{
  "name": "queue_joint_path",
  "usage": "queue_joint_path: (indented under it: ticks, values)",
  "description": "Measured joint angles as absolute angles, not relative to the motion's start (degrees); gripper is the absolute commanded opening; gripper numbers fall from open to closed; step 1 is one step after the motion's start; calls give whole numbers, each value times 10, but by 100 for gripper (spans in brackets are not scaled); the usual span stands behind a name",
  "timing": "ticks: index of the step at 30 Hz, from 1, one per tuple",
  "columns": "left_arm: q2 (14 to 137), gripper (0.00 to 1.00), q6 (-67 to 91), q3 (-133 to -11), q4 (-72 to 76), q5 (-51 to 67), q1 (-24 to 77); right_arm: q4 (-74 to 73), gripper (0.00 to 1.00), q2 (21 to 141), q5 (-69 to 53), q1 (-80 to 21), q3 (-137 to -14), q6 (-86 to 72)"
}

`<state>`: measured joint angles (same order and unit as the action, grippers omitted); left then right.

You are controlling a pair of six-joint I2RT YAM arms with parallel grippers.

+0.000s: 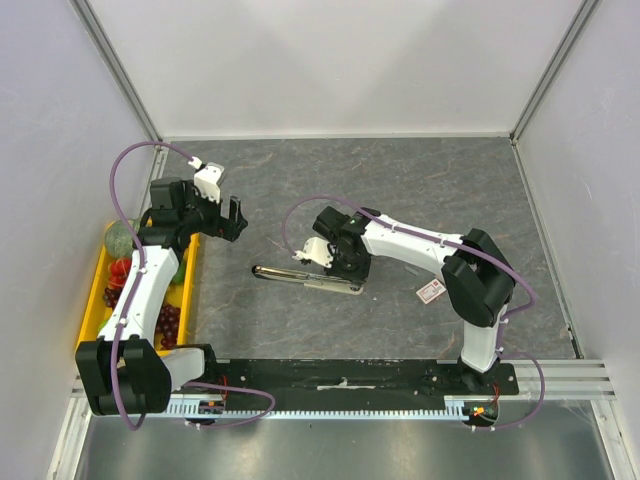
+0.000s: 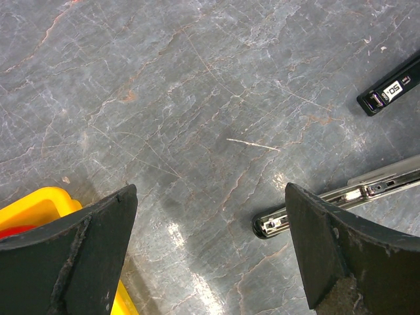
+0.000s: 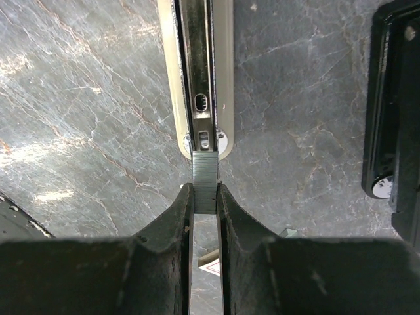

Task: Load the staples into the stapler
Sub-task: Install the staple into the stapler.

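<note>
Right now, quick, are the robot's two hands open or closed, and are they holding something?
Left gripper: open, holding nothing.
Right gripper: shut on a staple strip, at the end of the stapler.

White links (image 1: 145, 285), black joints (image 1: 480, 275), looping purple cables (image 1: 135, 150); the black fingers (image 2: 72, 262) look scuffed, possibly rubber-padded

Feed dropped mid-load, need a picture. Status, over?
Left claw open, empty, over bare table. Right claw shut on staple strip, strip lined up at the open stapler rail end. No obstruction visible.
</note>
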<state>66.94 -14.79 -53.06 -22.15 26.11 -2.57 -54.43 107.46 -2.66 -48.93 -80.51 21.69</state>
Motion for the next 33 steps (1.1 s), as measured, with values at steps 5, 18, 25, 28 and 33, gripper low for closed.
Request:
queue_joint_path:
  ticks: [5,18,25,28,33]
  values:
    - [669,99,-148,-531,-222,261,-26,-545,15,1075,-26,-490,-797,217]
    - [669,99,-148,-531,-222,262,-28,-545,16,1075,-25,-490,-797,222]
    - [670,99,-148,-531,-222,262,-29,-545,16,1078,-25,-490,-798,227]
    - [670,99,-147,-530,-222,262,-29,-545,16,1080,-25,-490,-801,229]
    - [670,99,-147,-530,-222,265,-29,-545,18,1088,-25,-490,-812,232]
